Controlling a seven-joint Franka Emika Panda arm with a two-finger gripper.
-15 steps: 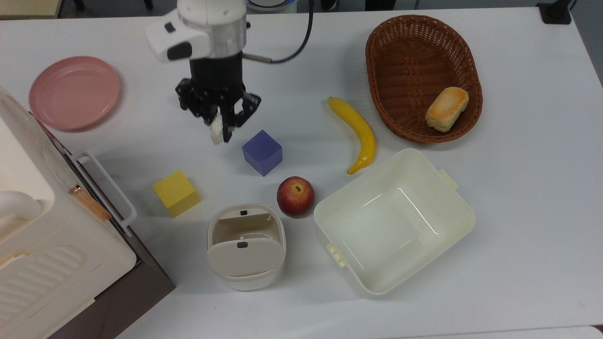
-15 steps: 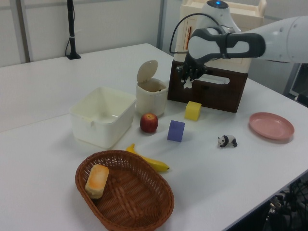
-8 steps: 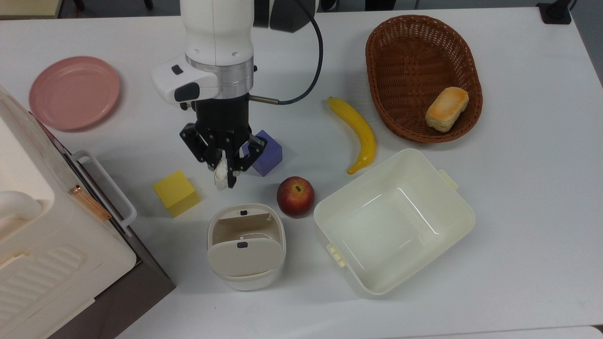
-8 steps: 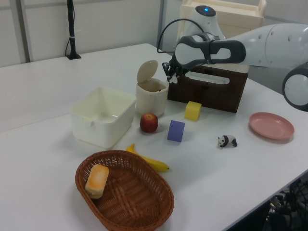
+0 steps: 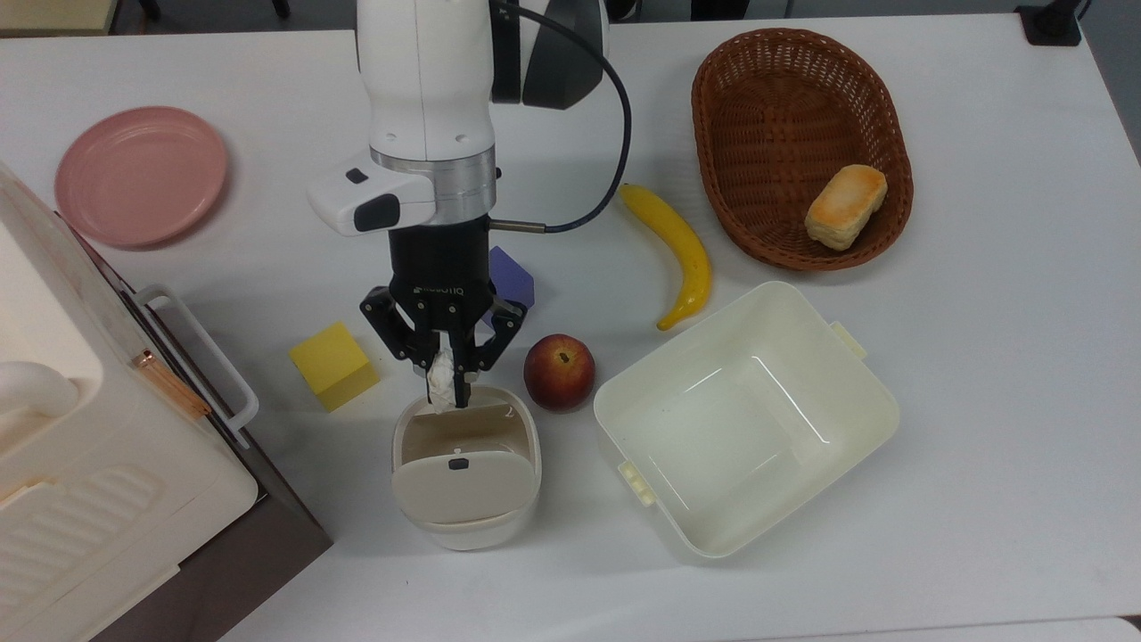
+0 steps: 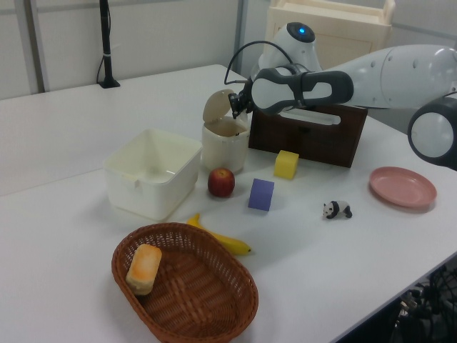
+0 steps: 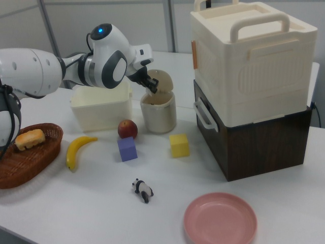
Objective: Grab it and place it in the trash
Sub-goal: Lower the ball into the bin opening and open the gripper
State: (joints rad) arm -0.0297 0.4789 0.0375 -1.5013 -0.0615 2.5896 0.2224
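the end effector (image 5: 443,379), pinched on the crumpled paper ball (image 5: 439,382), has travelled from beside the purple cube (image 5: 512,278) to the near rim of the trash bin (image 5: 466,473). the open mouth now lies just below and ahead of it, so release looks close.

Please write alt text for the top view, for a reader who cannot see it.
A white robot arm's black gripper holds a small crumpled white paper ball above the far rim of a small cream-white plastic bin with its flap lid open. A red apple and a yellow cube flank it on the white table.
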